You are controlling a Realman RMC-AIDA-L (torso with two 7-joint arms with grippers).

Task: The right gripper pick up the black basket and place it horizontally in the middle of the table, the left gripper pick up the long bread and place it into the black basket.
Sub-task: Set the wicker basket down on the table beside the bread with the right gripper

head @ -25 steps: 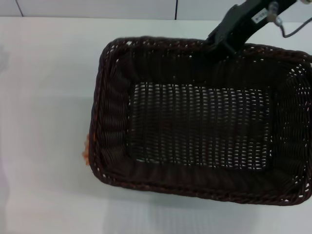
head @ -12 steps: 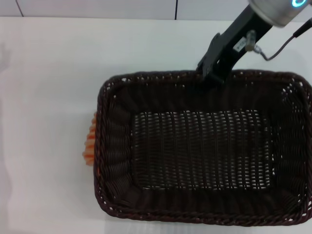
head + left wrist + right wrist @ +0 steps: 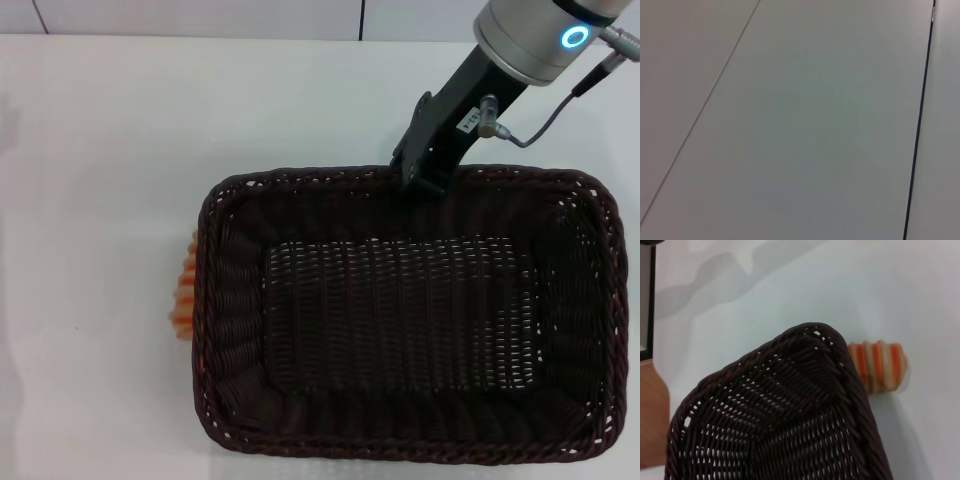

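Note:
The black basket (image 3: pixel 232 300) fills the middle and right of the head view, lying level with its long side across the white table (image 3: pixel 100 150), and it is empty. My right gripper (image 3: pixel 420 182) is shut on the basket's far rim; the blue-lit arm reaches in from the top right. The long bread (image 3: pixel 183 295) lies on the table against the basket's left side, mostly hidden by the rim. The right wrist view shows the basket's corner (image 3: pixel 790 415) and the striped bread (image 3: pixel 879 366) just beyond it. My left gripper is out of view.
White table stretches to the left of the basket and behind it. A wall (image 3: pixel 200 15) runs along the table's far edge. The left wrist view shows only a plain grey panelled surface (image 3: pixel 815 125).
The basket has come toward me with the right gripper on its far rim and has levelled out. More of the bread shows at its left side.

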